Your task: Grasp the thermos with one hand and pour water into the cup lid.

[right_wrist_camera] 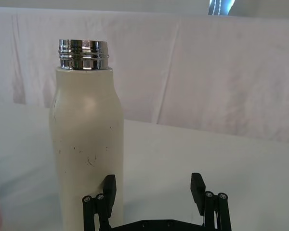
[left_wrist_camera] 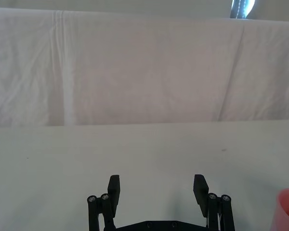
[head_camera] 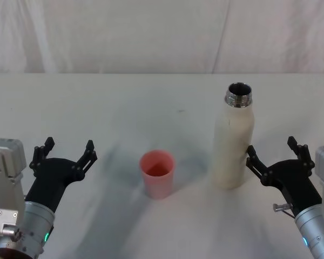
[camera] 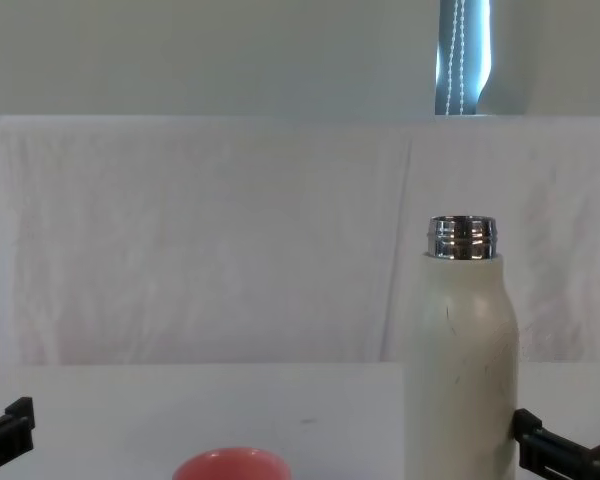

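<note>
Thermos (head_camera: 233, 141) stands upright, steel neck pointing up.

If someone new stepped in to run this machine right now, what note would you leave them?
Left claw: open, empty, low over the table, left of the cup lid.
Right claw: open, empty, beside the thermos, its left finger close against the bottle's side.
Thermos: upright, uncapped, right of the cup lid. Cup lid: upright, mouth up.
Done: nothing grasped yet.
Left: close the right claw on the thermos, lift, tilt over the cup lid, pour.
</note>
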